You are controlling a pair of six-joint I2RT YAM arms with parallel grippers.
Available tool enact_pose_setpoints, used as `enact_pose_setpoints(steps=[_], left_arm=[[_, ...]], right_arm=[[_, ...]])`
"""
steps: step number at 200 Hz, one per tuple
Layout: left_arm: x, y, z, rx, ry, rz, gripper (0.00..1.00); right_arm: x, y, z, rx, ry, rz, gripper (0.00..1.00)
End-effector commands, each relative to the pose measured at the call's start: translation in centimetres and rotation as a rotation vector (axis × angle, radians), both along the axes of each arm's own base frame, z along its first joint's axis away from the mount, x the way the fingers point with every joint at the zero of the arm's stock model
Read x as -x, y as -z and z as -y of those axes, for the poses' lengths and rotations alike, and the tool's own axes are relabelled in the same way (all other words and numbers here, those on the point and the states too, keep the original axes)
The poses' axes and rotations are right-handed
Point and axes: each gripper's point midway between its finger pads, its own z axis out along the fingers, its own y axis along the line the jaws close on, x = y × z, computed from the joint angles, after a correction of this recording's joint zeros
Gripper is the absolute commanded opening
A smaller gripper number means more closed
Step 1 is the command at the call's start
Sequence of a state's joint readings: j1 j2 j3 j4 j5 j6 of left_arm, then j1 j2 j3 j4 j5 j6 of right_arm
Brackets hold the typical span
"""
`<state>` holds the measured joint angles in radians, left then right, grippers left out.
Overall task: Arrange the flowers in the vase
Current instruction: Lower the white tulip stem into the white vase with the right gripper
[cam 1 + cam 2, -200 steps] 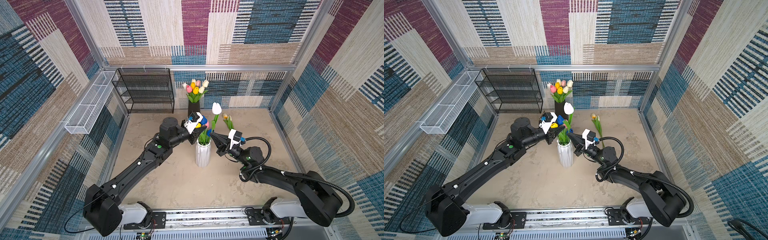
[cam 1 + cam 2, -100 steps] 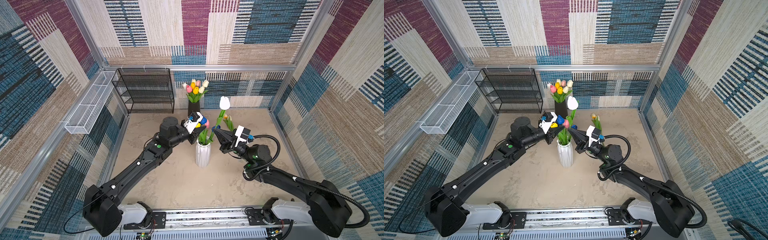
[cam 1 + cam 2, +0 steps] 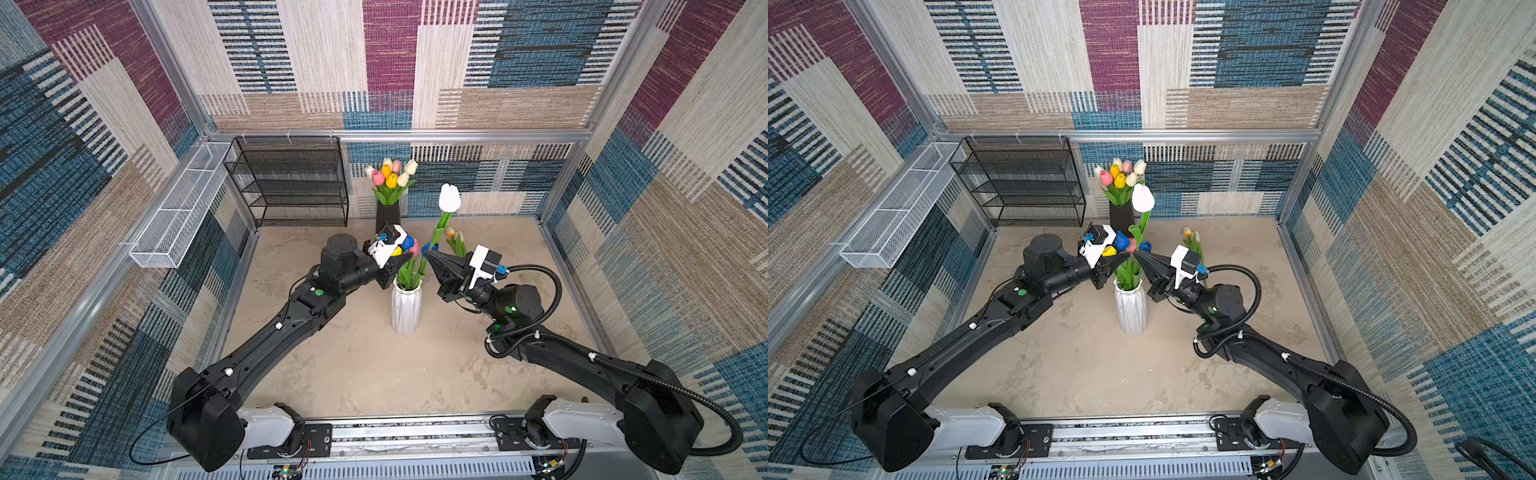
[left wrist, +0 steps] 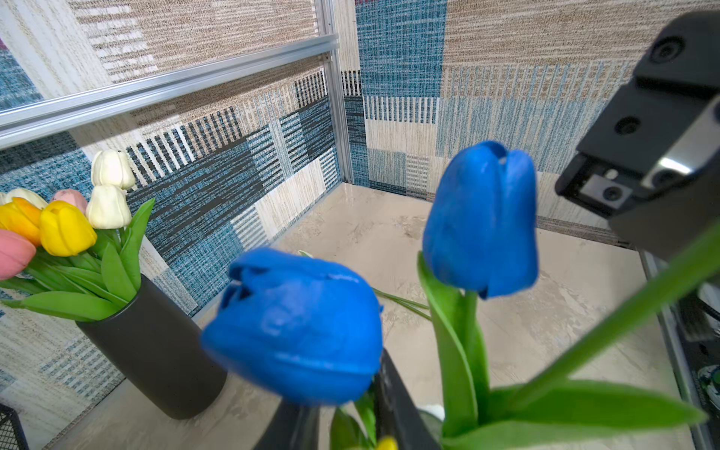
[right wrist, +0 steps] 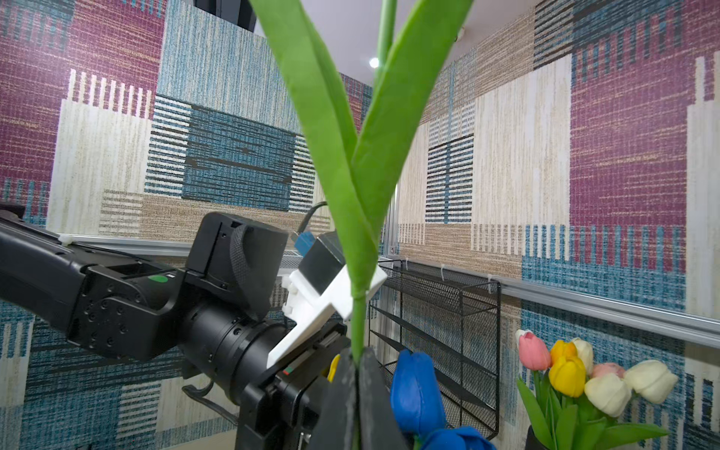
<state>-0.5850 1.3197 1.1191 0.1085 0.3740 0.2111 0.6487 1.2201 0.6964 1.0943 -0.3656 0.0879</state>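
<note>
Pinching a white tulip [image 3: 449,198] low on its stem, the right gripper [image 3: 429,254] holds it by the white vase [image 3: 406,309] mouth, its long axis steep and head topmost. The left gripper [image 3: 402,264] stands narrow among the vase's leaves; whether it grips them, I cannot tell.

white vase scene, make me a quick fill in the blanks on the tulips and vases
The right gripper is shut on the stem of a tulip whose head is ___. The white vase holds two ___ tulips. The back vase, holding a mixed bunch, is ___.
Missing: white; blue; black.
</note>
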Motion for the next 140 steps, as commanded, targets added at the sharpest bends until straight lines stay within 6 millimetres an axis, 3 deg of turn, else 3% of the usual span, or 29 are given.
enact_pose_setpoints(steps=[1, 14, 36, 67, 87, 140], left_arm=[[0.2, -0.6, 0.2, 0.016, 0.014, 0.017, 0.27], [0.2, -0.5, 0.2, 0.019, 0.017, 0.016, 0.27], [0.2, -0.3, 0.2, 0.019, 0.016, 0.01, 0.27], [0.2, -0.1, 0.2, 0.02, 0.016, 0.004, 0.27], [0.3, -0.2, 0.2, 0.022, 0.019, 0.005, 0.27], [0.3, 0.1, 0.2, 0.015, 0.02, -0.002, 0.27]], right_arm=[[0.1, 0.0, -0.2, 0.021, 0.022, 0.019, 0.0], [-0.1, 1.3, -0.1, 0.012, 0.03, 0.005, 0.0], [-1.7, 3.6, -2.0, 0.113, 0.024, -0.072, 0.0], [-1.5, 5.6, -1.5, 0.107, 0.037, -0.11, 0.0], [-1.3, 5.1, -0.5, 0.066, 0.065, -0.115, 0.0], [0.0, 0.8, 1.3, 0.025, 0.102, -0.062, 0.0]])
